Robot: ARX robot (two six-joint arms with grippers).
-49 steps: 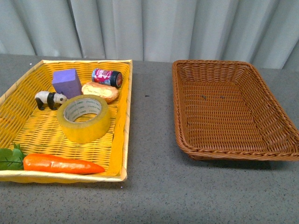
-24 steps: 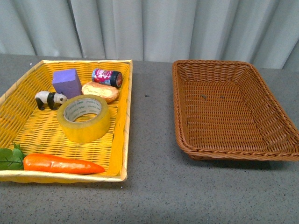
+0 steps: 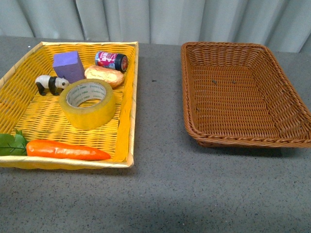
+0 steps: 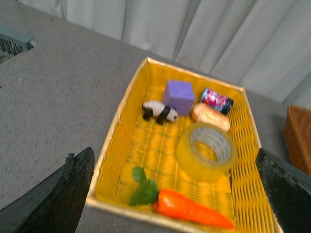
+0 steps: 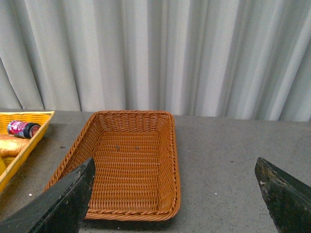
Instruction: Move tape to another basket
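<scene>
Both sets of jaws stand spread wide with nothing between them, as the two wrist views show. Neither arm appears in the front view.

In the front view, the tape lies flat, hole upward, at the middle left of the frame, inside the yellow woven basket. A bread roll sits just behind it. A purple block and a toy panda are toward the upper left, and a red can lies at the back. A carrot with green leaves runs along the lower left. The brown wicker basket fills the right of the frame, apart from the yellow one across a strip of grey table — nothing lies in it but a few tiny specks.

In the left wrist view, the left gripper looks down on the yellow basket, its dark fingers parted on either side. The tape rests between the bread roll and the carrot, untouched and well apart from the fingers.

In the right wrist view, the right gripper is likewise parted and empty, facing the brown basket. A corner of the yellow basket with the can shows beside it.

Judging by this, the task has barely begun: the tape is not yet grasped. The reach, grip, lift, carry across the gap and release are all left, and the left arm looks better placed to start.
</scene>
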